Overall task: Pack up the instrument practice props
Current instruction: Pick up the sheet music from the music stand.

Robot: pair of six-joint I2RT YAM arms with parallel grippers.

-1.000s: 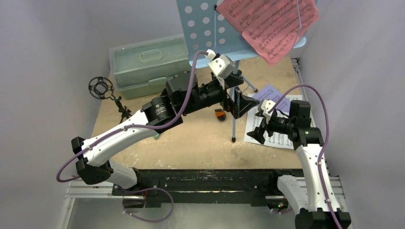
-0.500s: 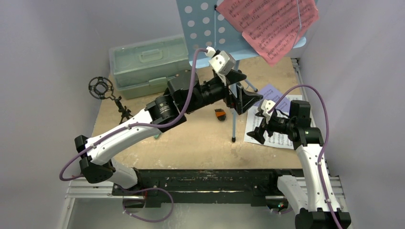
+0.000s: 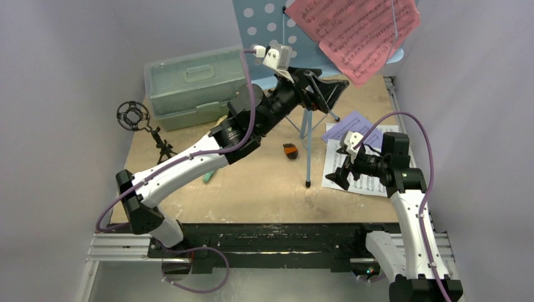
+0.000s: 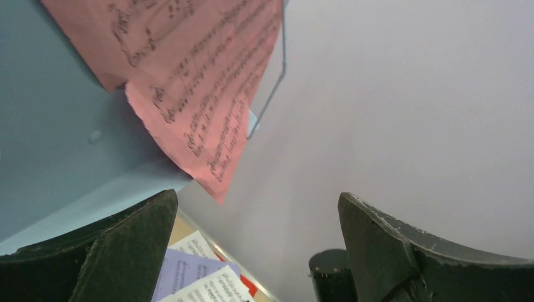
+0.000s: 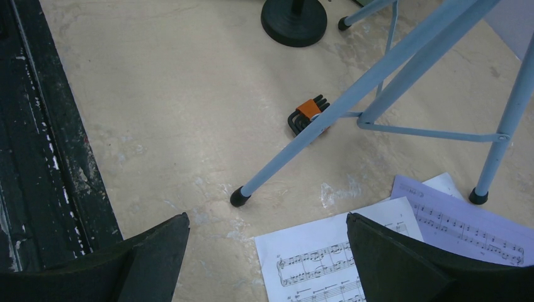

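**Left gripper** [image 3: 329, 91]: you find it raised off the table [image 3: 252, 192], just under the lower edge of the light-blue music rack [image 3: 264, 31]. Its fingers [image 4: 107, 251] stand wide apart and hold nothing. In the left wrist view, the red music sheet [image 3: 359, 31] hangs on the rack above the fingers, with one corner drooping past the rack's shelf.

**Right gripper** [image 3: 339, 171]: it hovers low over the white music sheet [image 3: 370, 187] at the right side of the table. Its jaws are spread wide and are empty. The purple music sheet [image 3: 352, 121] lies flat against the white one, near a foot of the rack's tripod legs [image 5: 352, 107]. You cannot tell which sheet is on top.

**Other props:**
- The ring-top mic holder [image 3: 133, 116] stands at the left edge of the table, near the pale green case [image 3: 195, 85].
- The round-base mic holder [image 5: 294, 22] stands on the table; only its base shows, in the right wrist view.
- The teal microphone [image 3: 209, 177] lies on the table, mostly hidden beneath the left arm.
- A small orange-and-black tool set [image 3: 289, 151] lies beside the tripod's near leg.
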